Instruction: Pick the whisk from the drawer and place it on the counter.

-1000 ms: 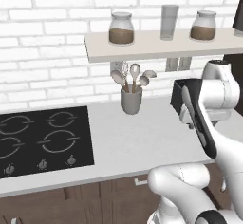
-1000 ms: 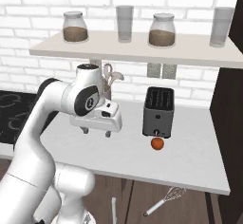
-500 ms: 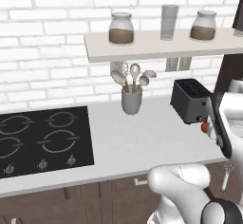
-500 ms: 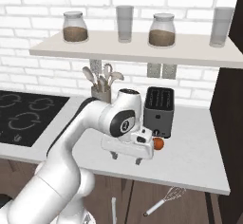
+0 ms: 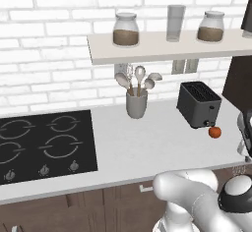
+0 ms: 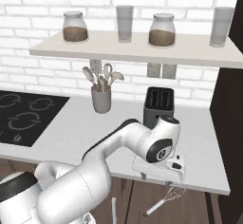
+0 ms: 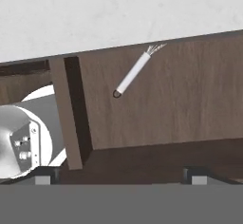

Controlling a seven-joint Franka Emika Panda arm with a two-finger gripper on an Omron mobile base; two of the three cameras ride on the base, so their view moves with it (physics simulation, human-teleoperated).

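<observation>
Fingers point(image 7: 118, 173): two dark tips at bottom edge of hand view, set wide apart, nothing between them; hand sits over front edge of bench, pointing down at open drawer point(image 7: 161, 99). Whisk point(image 7: 134, 73): lies flat on drawer's wood floor, white handle w/ small ring at end, wire head partly tucked under bench edge in hand view; well apart from fingers. Same whisk point(image 6: 163, 202) seen in right base view, below bench edge, lying on a slant, wire head up-right. Bench point(image 5: 147, 142): pale grey-white slab. Black cooktop point(image 5: 42, 145) inset at left, four rings. Grey utensil pot point(image 5: 136, 103) w/ wooden spoons stands near back wall, between cooktop and toaster. Black toaster point(image 5: 198, 104) right of pot. Small red-orange round item point(image 5: 214, 132), poss. a tomato, hard to tell, just beside toaster's front. Wall shelf point(image 5: 162, 46) above bench: two lidded jars w/ brown contents, clear glasses.
</observation>
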